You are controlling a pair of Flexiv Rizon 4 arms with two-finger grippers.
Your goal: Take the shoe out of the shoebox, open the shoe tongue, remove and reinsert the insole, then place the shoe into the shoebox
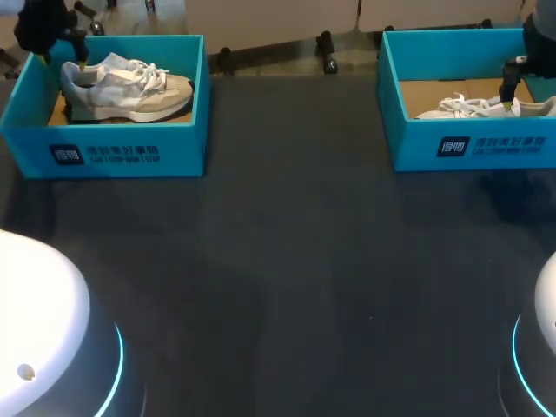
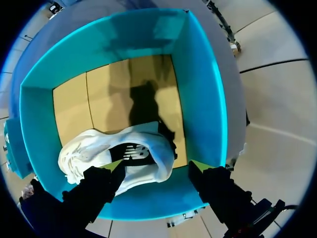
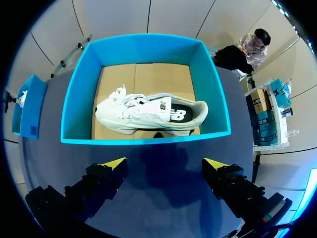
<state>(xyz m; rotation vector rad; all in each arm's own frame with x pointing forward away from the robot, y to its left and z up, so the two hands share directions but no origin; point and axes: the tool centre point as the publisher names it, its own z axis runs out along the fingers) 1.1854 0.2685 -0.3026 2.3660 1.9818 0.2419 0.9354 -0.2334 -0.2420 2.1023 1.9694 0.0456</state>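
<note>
Dark table (image 1: 287, 261), two shoeboxes, a shoe in each; nothing gripped.
Head view: the left gripper (image 1: 76, 59) is poised over the heel of the left shoe (image 1: 130, 87) in the left shoebox (image 1: 104, 152), the right gripper (image 1: 508, 94) by the right shoebox (image 1: 469, 148) and right shoe (image 1: 482, 107). Left wrist view: fingers (image 2: 96, 186) are spread wide, one above the box wall, which could be struck on descent. Right wrist view: fingers are spread wide, short of the near wall; that shoe could be missed.

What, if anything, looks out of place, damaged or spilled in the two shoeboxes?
Nothing stands out. The left shoe lies inside the left shoebox, and the right shoe lies inside the right shoebox. Both boxes look whole, and nothing is spilled on the table.
</note>
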